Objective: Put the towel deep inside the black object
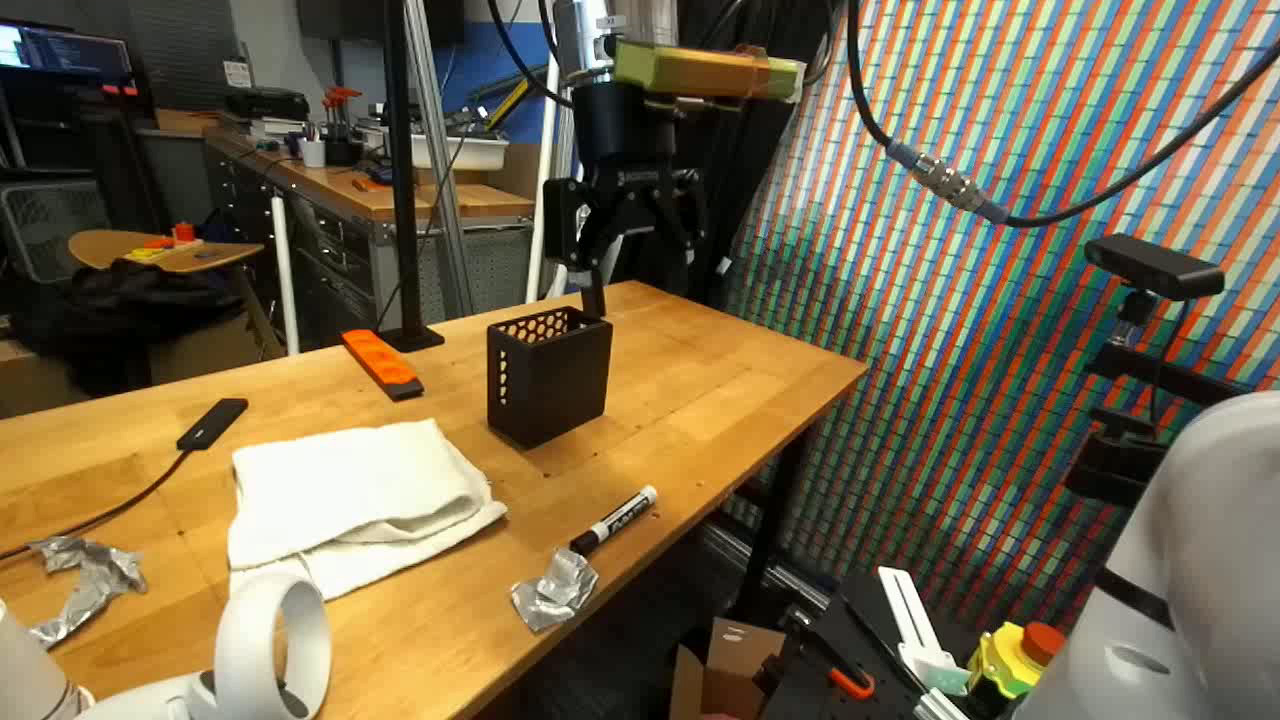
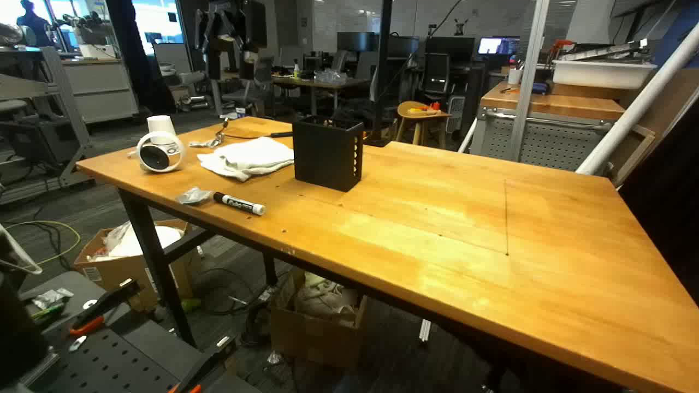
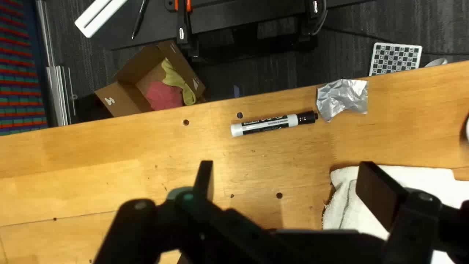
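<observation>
The white towel point(image 1: 350, 490) lies folded and rumpled flat on the wooden table, outside the black object; it shows in an exterior view point(image 2: 246, 157) and at the right of the wrist view point(image 3: 348, 209). The black object point(image 1: 550, 385) is an upright open-topped box with honeycomb holes, beside the towel; it also shows in an exterior view point(image 2: 326, 155). In the wrist view I cannot make the box out behind the gripper. My gripper point(image 1: 645, 275) hangs above the table, fingers down, apart from the towel. In the wrist view the gripper point(image 3: 287, 183) is wide open with nothing between its fingers.
A black-and-white marker point(image 3: 271, 124) and crumpled foil point(image 3: 342, 98) lie near the table edge. An orange item point(image 1: 382, 365), a black cabled device point(image 1: 212, 424), more foil point(image 1: 90, 580) and a white ringed device point(image 1: 275, 645) are on the table. A black post point(image 1: 402, 200) stands at the table edge.
</observation>
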`<state>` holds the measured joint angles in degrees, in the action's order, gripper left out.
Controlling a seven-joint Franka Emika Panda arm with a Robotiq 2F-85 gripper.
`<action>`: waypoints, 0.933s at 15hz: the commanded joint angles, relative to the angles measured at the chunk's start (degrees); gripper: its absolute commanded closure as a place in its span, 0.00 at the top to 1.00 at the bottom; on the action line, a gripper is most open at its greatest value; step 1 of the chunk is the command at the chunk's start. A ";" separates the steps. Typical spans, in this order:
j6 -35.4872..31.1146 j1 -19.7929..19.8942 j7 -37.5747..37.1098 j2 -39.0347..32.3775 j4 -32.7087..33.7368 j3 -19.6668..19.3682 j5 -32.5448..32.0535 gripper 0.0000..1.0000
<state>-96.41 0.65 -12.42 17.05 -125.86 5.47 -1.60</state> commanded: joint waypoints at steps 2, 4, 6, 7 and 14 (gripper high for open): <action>0.11 -0.62 -0.12 0.08 0.52 -0.56 -0.14 1.00; 0.12 -0.62 -0.12 0.19 0.64 -0.56 -0.14 1.00; 0.12 -0.62 -0.12 0.19 0.64 -0.56 -0.14 1.00; 0.12 -0.61 -0.12 0.20 0.64 -0.56 -0.14 1.00; -9.91 -4.70 4.18 -1.95 1.43 0.67 4.42 1.00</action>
<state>-101.47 -2.35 -10.45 16.39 -125.57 5.74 0.63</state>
